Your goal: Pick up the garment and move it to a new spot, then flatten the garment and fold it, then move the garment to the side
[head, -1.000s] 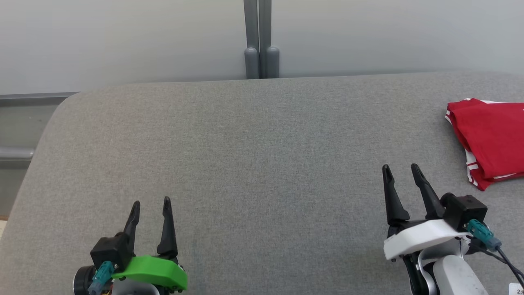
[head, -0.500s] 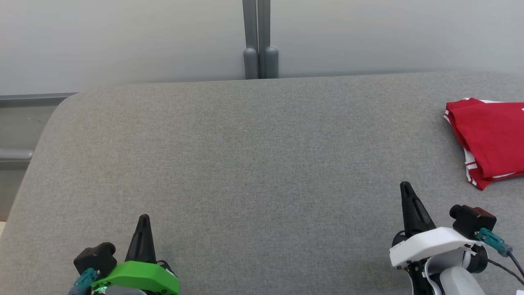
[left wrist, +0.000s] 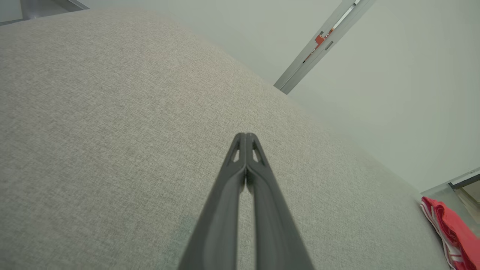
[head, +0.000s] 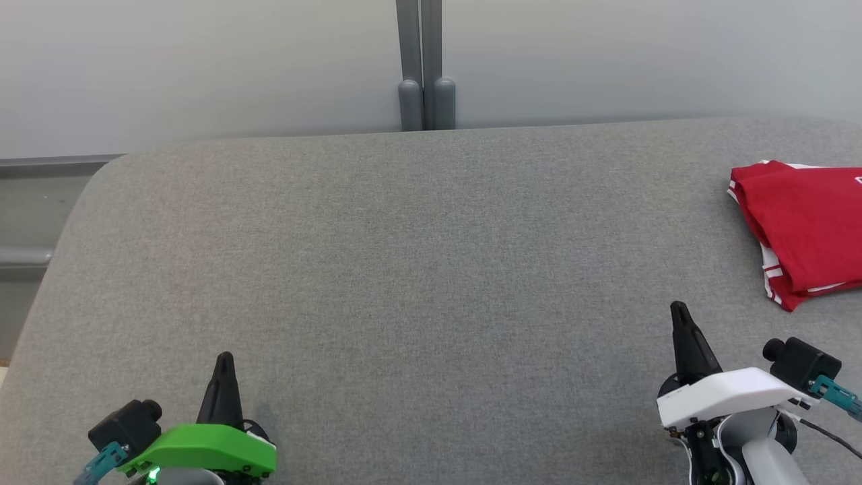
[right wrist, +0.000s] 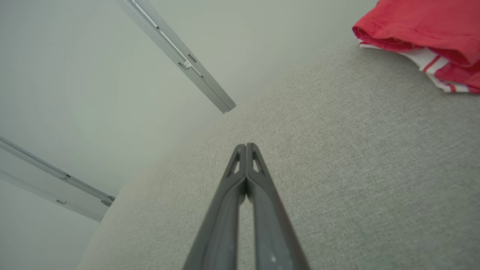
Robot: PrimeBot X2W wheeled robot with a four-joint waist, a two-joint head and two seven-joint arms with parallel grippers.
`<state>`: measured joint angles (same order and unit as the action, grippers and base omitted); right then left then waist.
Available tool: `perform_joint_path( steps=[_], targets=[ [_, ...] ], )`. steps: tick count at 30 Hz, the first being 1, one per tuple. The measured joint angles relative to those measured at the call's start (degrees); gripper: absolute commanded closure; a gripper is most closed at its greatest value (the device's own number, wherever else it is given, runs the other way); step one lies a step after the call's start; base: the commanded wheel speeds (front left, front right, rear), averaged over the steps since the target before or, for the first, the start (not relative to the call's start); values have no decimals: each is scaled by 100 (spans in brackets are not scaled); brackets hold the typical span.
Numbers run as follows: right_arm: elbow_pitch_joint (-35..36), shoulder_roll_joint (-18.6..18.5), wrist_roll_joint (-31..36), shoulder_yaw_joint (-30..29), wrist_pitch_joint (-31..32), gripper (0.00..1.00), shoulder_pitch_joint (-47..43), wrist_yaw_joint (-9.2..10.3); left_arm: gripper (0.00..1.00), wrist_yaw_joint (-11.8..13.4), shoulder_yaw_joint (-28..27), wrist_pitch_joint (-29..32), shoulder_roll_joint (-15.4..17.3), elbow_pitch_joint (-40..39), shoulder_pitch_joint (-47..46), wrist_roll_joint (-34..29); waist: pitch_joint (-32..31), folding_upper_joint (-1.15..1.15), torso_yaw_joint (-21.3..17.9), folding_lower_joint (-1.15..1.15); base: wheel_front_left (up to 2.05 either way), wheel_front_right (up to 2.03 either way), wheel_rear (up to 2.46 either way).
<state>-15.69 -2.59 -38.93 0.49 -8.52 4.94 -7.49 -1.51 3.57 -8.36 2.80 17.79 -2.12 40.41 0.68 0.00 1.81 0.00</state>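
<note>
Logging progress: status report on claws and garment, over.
Left claw shut, empty. Right claw shut, empty. Folded red garment with white striped trim lies far right on grey fabric surface, apart from both. No obstruction seen.

The surface is padded and covered in grey woven fabric. Its far edge curves softly down, and its far-left corner is broadly rounded. A red garment lies directly on it at the far right, well away from the middle. It is folded into a compact bundle and cut off by the head view's right edge. White trim with thin red stripes peeks from under the red top layer along the bundle's left and near edges. Its folded layers rest flat on the fabric.
</note>
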Motion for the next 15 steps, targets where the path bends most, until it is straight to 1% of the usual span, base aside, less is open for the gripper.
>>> perform_joint_path(
  steps=[7, 15],
  targets=[
    [20, -2, -577, -71, 166, 100, 4, 1, 100, -58, -113, 159, 0, -46, -38, 573, -4, 0, -13, 0, 0, 0, 0],
    [33, -4, -1144, -144, 313, 100, 7, 1, 100, -109, -215, 321, -1, -78, -82, 1090, -8, 0, -27, 0, 0, 0, 0]
  ],
)
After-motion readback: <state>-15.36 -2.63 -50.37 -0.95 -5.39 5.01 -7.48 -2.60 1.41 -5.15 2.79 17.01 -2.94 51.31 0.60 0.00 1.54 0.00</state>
